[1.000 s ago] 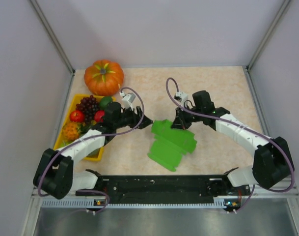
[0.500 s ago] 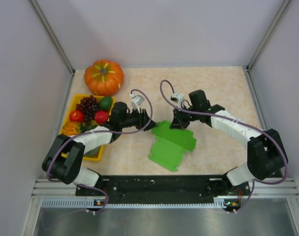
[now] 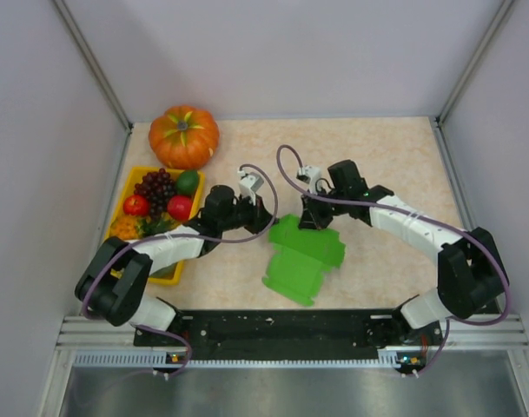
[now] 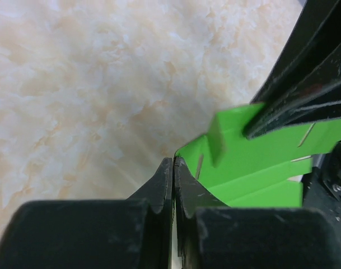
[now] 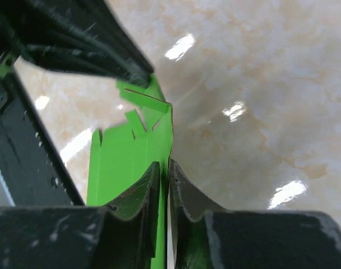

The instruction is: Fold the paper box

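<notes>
The paper box lies as a bright green die-cut sheet in the middle of the desk, its near part flat and its far edge lifted between my two arms. On the right wrist view the card shows its notches and a small tab, and its edge runs straight into the right gripper, whose jaws are clamped on it with only a thin seam between them. From above, the right gripper points down at the sheet's far edge, with the arm sweeping in from the right in a long bend. The left gripper reaches across low from the left, forearm nearly level, and meets the sheet's far left corner. On the left wrist view the left gripper has its jaws pressed together, the green corner sits at their tips, and a sliver of green shows in the seam, so I read it as pinching the card. The right arm's black fingers cross the top right of that view, over the card. Left of the left arm stands a yellow tray holding dark grapes, a round green fruit and red fruit. An orange pumpkin sits just beyond it. The left forearm passes over the tray's near right part.
</notes>
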Available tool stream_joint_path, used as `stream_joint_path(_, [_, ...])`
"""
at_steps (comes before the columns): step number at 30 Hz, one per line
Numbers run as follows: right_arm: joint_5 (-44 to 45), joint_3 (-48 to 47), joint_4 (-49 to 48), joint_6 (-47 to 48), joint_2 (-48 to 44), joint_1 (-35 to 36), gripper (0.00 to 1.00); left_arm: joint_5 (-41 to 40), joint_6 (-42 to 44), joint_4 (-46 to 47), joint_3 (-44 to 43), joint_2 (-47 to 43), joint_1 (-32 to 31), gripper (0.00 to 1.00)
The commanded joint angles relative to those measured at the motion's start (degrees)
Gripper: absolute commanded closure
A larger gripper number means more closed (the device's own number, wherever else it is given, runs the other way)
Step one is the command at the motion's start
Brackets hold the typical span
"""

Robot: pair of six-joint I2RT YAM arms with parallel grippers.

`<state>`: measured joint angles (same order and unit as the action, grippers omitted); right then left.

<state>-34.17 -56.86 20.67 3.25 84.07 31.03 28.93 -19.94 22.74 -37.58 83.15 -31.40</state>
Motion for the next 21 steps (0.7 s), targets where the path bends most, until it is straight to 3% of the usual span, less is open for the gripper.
stream_joint_path(1, [13.0,-4.1,-1.2,-4.8,-0.5,1.1,0.80,-10.2,2.4,5.9,2.9,-4.6,-2.0,1.00])
stream_joint_path(2, [16.9,-5.4,-0.2,-7.2,-1.3,1.1,0.67,-11.8,1.9,8.0,6.3,-5.6,-2.2,1.00])
stream_joint_path(3, [23.6,-6.3,1.6,-14.0,-1.7,1.1,0.62,-13.1,1.6,10.0,7.9,-6.6,-2.4,1.00])
stream_joint_path(5, [28.3,-9.8,9.0,-21.8,-2.9,1.0,0.51,-17.9,0.5,15.0,10.8,-9.0,-3.1,1.00])
stream_joint_path(8, [32.0,-14.5,18.0,-31.7,-4.0,1.0,0.41,-23.0,0.0,18.1,13.8,-10.8,-4.4,1.00])
stream_joint_path(11, [39.2,-18.3,24.8,-44.2,-5.8,1.1,0.38,-26.5,0.3,18.7,14.6,-11.4,-5.6,1.00])
stream_joint_path(12, [39.7,-17.9,25.5,-53.3,-8.1,1.1,0.38,-27.1,0.4,19.1,14.7,-11.5,-6.0,1.00])
stream_joint_path(16, [32.6,-10.0,18.4,-74.9,-15.2,1.7,0.39,-31.1,1.5,21.2,16.4,-12.8,-7.8,1.00])
stream_joint_path(19, [30.2,0.8,6.9,-90.8,-18.9,2.0,0.62,-33.1,3.2,21.1,16.7,-13.5,-9.5,1.00])
stream_joint_path(21, [30.6,3.0,5.5,-96.1,-18.6,2.0,0.62,-34.5,5.0,21.9,17.2,-14.0,-10.2,1.00])
